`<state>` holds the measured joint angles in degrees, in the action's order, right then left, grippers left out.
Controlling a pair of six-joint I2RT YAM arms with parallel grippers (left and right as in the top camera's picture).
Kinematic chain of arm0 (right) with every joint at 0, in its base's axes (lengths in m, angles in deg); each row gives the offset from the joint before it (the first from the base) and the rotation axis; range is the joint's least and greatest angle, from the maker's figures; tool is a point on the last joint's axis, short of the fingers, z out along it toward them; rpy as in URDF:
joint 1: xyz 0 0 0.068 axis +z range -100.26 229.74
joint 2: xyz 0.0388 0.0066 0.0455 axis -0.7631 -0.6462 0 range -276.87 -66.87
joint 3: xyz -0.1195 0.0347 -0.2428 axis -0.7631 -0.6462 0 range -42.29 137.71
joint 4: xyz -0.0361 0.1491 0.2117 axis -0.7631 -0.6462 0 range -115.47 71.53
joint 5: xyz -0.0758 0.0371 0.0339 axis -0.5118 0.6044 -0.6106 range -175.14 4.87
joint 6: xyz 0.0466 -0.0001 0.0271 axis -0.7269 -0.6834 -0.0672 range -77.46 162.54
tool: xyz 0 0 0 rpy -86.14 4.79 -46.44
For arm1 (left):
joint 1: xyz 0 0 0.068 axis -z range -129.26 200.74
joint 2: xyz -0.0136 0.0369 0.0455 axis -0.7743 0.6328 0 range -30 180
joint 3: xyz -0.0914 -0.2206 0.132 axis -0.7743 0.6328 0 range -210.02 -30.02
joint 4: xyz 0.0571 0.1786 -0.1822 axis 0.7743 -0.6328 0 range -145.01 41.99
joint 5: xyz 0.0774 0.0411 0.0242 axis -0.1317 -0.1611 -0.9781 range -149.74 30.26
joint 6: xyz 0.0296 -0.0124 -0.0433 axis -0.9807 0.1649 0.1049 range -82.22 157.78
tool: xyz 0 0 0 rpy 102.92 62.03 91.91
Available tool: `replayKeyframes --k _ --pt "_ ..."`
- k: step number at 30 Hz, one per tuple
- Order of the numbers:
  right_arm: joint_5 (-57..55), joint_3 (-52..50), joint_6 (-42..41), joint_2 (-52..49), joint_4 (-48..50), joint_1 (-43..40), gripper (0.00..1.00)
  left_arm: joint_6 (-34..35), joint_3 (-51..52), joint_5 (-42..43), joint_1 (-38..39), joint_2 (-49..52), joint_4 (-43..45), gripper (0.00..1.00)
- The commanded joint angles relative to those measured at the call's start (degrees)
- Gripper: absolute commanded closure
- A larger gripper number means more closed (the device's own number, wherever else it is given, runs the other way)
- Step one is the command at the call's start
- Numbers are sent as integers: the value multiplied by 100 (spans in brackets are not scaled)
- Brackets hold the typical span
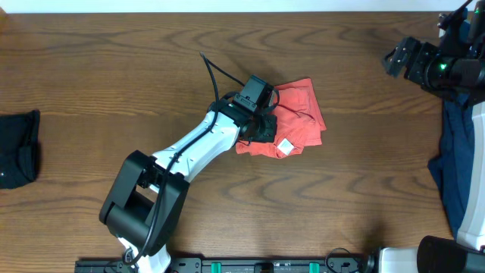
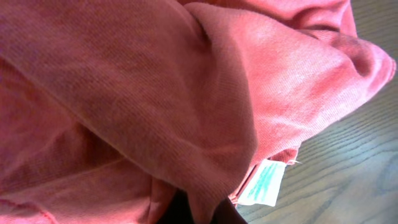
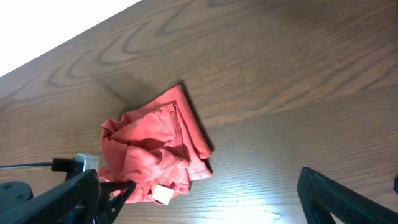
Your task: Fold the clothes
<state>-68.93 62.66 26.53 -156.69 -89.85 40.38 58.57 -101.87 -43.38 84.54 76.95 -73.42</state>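
The coral-red T-shirt (image 1: 301, 112) lies bunched near the middle of the table, its white neck label (image 1: 285, 145) at its near edge. My left gripper (image 1: 263, 127) sits on the shirt's left side, shut on a fold of the red cloth. In the left wrist view the red cloth (image 2: 155, 93) fills the frame, the label (image 2: 264, 183) hangs at the lower right, and a fold runs down between the dark fingertips (image 2: 227, 214). My right gripper (image 1: 398, 57) is open at the far right, well away from the shirt (image 3: 155, 149), with nothing between its fingers (image 3: 336, 196).
A navy shirt (image 1: 455, 163) lies at the table's right edge below the right arm. A small black garment (image 1: 17, 148) lies at the left edge. The left arm (image 1: 189, 152) stretches diagonally from the near edge to the red shirt. Bare wood (image 1: 364, 197) surrounds the shirt.
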Motion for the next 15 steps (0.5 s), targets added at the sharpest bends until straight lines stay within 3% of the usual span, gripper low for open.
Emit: replayKeyframes --k 1,15 --pt "74 42 111 120 -42 0 1 26 -197 98 15 -153 7 94" --pt "-37 42 195 116 -63 0 1 90 -977 103 164 -662 57 94"
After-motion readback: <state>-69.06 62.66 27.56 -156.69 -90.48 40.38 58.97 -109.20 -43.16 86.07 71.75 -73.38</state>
